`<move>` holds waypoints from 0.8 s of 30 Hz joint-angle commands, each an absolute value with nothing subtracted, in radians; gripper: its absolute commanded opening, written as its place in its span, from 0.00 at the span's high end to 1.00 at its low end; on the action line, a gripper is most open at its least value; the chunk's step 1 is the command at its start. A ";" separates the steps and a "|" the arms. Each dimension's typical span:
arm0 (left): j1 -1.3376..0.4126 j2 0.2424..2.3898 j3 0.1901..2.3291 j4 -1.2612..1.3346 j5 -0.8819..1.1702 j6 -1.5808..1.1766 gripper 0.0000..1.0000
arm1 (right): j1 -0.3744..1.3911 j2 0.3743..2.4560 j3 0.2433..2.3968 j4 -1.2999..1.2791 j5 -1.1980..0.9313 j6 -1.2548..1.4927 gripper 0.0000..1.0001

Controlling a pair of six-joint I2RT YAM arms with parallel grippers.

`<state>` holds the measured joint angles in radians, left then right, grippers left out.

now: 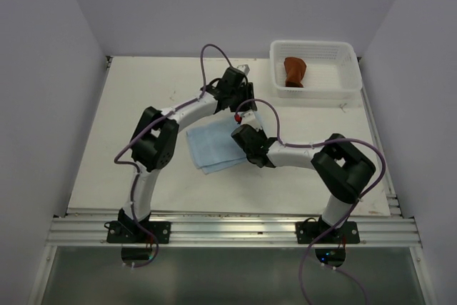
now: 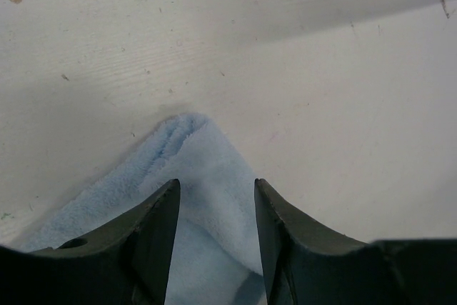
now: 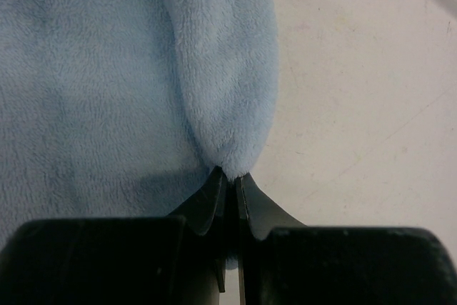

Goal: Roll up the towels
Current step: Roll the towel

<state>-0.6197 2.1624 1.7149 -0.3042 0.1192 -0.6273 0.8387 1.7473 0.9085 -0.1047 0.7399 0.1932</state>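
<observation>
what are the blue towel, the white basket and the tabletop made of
The blue towel looks like soft fleece or terry-like cloth, matte; fuzzy nap and limp folds show. The basket is probably white plastic, smooth, with mesh walls. The tabletop looks like pale painted or laminated wood, matte, with faint straight grain lines and scuffs.

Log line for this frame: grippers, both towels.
left gripper: open, astride corner of light blue cloth towel | right gripper: shut on its edge | rust-red cloth towel: in white plastic mesh basket
</observation>
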 commanded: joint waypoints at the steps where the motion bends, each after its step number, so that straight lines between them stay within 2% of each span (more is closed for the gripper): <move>1: -0.627 2.206 1.787 -0.360 0.121 -0.634 0.50 | 0.841 1.755 0.925 -0.086 0.739 0.212 1.00; 17: -0.661 2.335 1.859 -0.453 0.031 -0.597 0.53 | 0.841 1.758 0.939 -0.083 0.724 0.202 1.00; 20: -0.664 2.341 1.862 -0.459 0.020 -0.594 0.57 | 0.841 1.759 0.937 -0.081 0.721 0.201 1.00; 23: -0.667 2.347 1.865 -0.465 0.009 -0.594 0.70 | 0.842 1.758 0.937 -0.081 0.722 0.195 1.00; 24: -0.667 2.347 1.867 -0.465 0.009 -0.595 0.79 | 0.844 1.759 0.937 -0.081 0.724 0.192 1.00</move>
